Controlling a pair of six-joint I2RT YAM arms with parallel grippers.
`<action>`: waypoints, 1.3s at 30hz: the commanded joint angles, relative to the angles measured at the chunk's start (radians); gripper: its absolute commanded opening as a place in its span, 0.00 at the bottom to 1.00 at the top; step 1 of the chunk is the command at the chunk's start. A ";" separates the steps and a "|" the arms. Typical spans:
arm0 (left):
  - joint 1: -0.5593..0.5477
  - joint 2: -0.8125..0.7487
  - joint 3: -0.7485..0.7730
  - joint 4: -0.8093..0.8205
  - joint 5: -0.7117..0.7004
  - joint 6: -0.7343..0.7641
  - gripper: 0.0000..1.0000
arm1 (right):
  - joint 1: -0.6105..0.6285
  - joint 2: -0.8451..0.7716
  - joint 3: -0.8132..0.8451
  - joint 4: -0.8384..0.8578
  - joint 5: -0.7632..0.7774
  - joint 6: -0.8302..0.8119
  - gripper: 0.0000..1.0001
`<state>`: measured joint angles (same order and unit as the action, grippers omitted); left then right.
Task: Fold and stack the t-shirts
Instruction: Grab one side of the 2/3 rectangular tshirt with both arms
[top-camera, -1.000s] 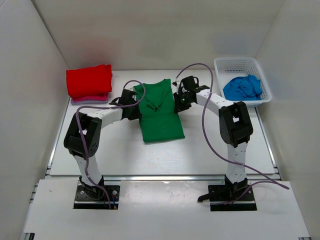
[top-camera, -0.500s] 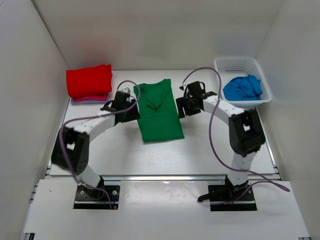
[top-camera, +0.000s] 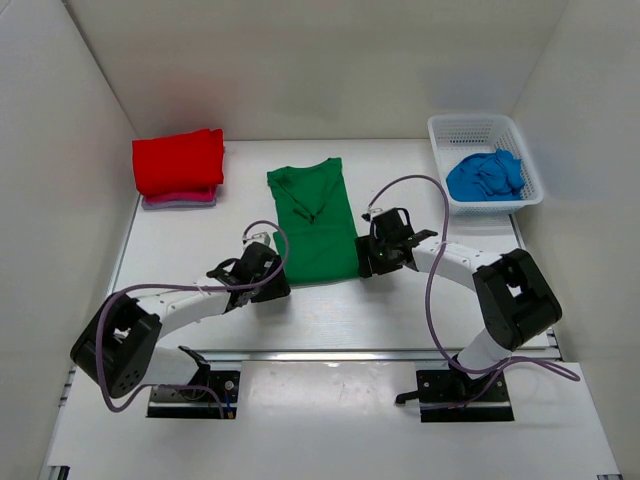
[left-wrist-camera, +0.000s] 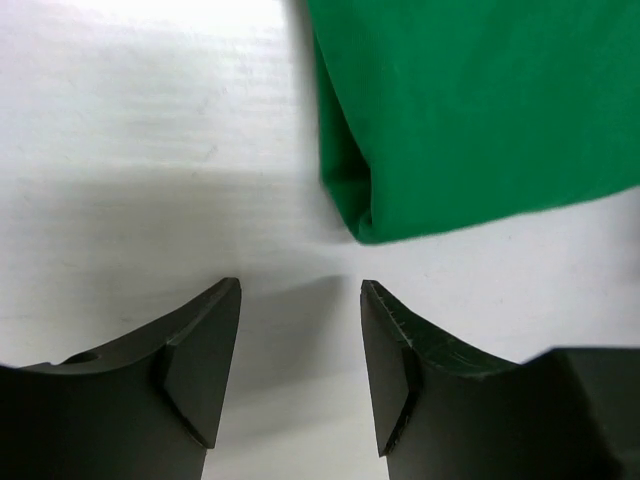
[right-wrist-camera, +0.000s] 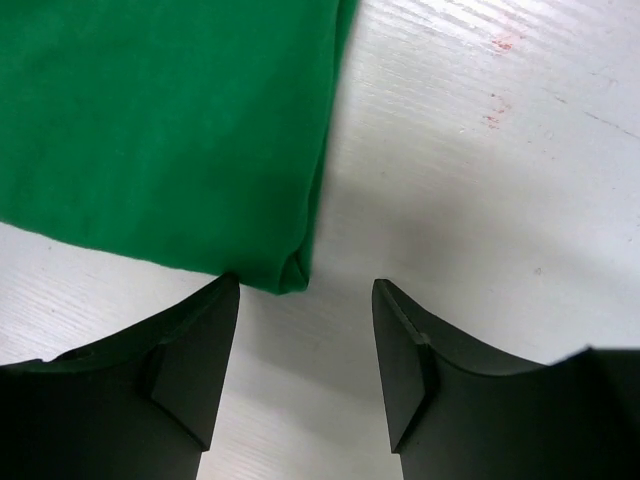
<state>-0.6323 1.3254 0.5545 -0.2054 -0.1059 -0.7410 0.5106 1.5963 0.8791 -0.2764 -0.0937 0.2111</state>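
Open and empty at green V-neck t-shirt's (top-camera: 318, 228) near corners: left gripper (left-wrist-camera: 300, 300) at left corner, right gripper (right-wrist-camera: 305, 290) at right. Folded red t-shirt (top-camera: 178, 160) far-left of it, blue t-shirt (top-camera: 485, 175) in mesh basket (top-camera: 475, 122) far-right.

This looks like a robot lab. A white table (top-camera: 180, 240) sits inside plain white walls (top-camera: 320, 70), like a big box. Two robot arms, a left arm (top-camera: 190, 305) and a right arm (top-camera: 452, 259), are bolted on black plates (top-camera: 190, 392) at its front edge. Purple wires (top-camera: 428, 295) loop off them.
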 joint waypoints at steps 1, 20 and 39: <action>0.013 -0.049 -0.013 0.109 -0.074 -0.049 0.62 | -0.001 -0.039 -0.009 0.121 0.032 0.039 0.53; -0.004 0.061 0.013 0.205 -0.048 -0.086 0.62 | 0.012 -0.018 -0.031 0.144 0.038 0.082 0.51; -0.063 0.210 0.075 -0.023 -0.106 -0.081 0.60 | 0.023 -0.018 -0.077 0.161 0.054 0.083 0.49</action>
<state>-0.6895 1.5391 0.6888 -0.0666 -0.2024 -0.8165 0.5179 1.5932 0.8162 -0.1482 -0.0597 0.2890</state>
